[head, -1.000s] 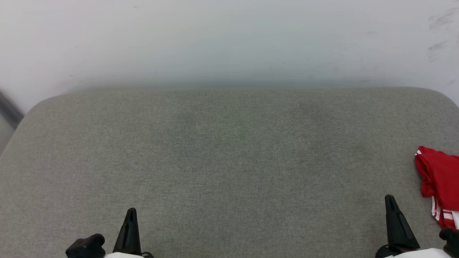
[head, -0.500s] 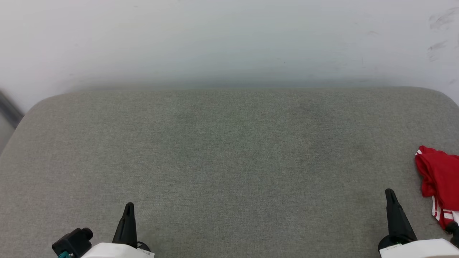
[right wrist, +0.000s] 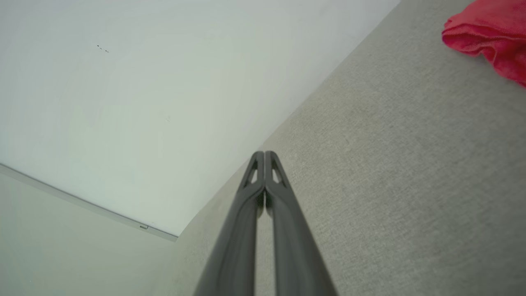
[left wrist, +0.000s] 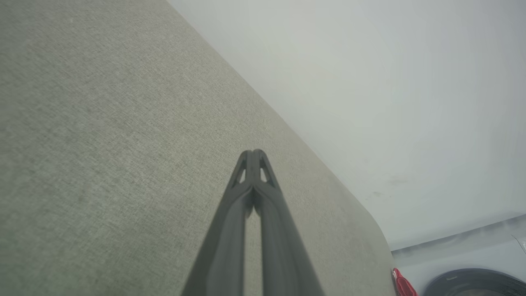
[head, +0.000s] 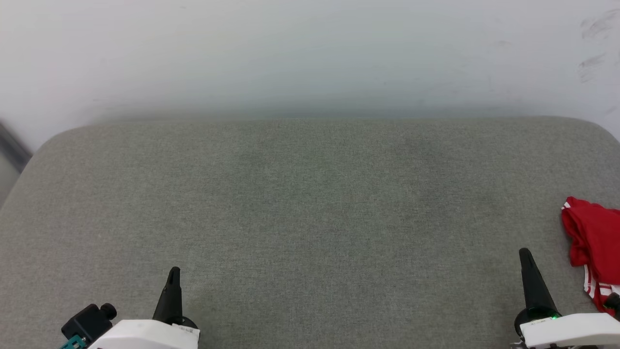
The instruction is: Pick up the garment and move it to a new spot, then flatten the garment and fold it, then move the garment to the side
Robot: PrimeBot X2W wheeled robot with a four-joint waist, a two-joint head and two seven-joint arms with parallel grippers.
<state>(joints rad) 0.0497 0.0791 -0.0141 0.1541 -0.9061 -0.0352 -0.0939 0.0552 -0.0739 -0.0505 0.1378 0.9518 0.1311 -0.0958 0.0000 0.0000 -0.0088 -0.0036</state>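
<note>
- On the right edge of the grey woven cushion (head: pixel 310 203): crumpled red shirt (head: pixel 593 232), white-striped trim.
- Near side: left gripper (head: pixel 174 272), right gripper (head: pixel 524 254), tapered fingers pressed together, empty.

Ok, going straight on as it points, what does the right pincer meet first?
The right pincer likely meets the white wall first; depth unclear. The crumpled red jersey lies off to its right.

The garment (head: pixel 593 237) is cropped by the head view's right edge. Beside the garment, a dark round object (left wrist: pixel 472 283) is cropped and unidentifiable.
</note>
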